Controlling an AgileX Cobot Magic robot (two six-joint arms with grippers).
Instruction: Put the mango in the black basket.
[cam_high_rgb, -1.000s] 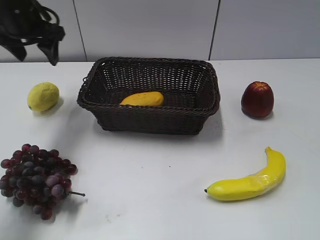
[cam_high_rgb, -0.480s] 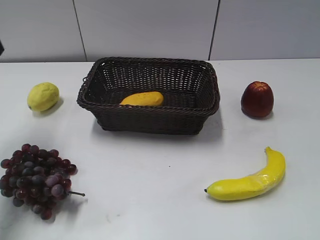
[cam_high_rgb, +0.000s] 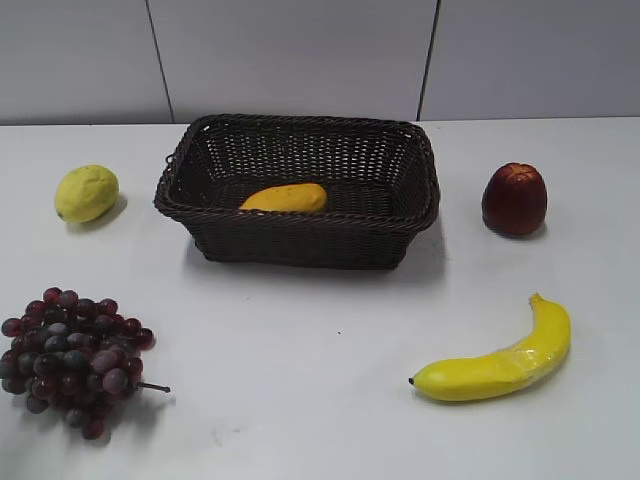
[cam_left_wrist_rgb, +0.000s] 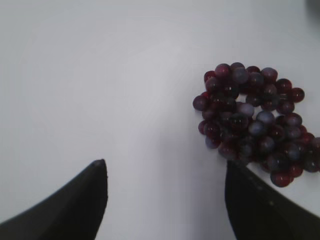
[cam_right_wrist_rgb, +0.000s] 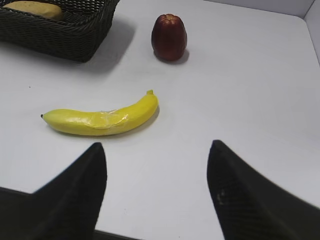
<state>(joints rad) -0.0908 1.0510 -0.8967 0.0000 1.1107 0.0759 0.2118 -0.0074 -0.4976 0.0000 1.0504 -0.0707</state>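
1. Exterior view: the elongated orange-yellow mango (cam_high_rgb: 286, 197) lies inside the large dark woven wicker basket (cam_high_rgb: 300, 240). A yellow-green lemon (cam_high_rgb: 86, 192) sits left, a dark red apple (cam_high_rgb: 514, 198) right, purple grapes (cam_high_rgb: 72, 357) and a curved yellow banana (cam_high_rgb: 497, 363) nearer, all apart on the white table (cam_high_rgb: 310, 340). No arm shows.
2. Left wrist view: the left gripper (cam_left_wrist_rgb: 165, 200) is spread wide, empty, above bare table; the grapes lie beside its right finger.
3. Right wrist view: the right gripper (cam_right_wrist_rgb: 156, 192) gapes wide, holding nothing, near the banana.
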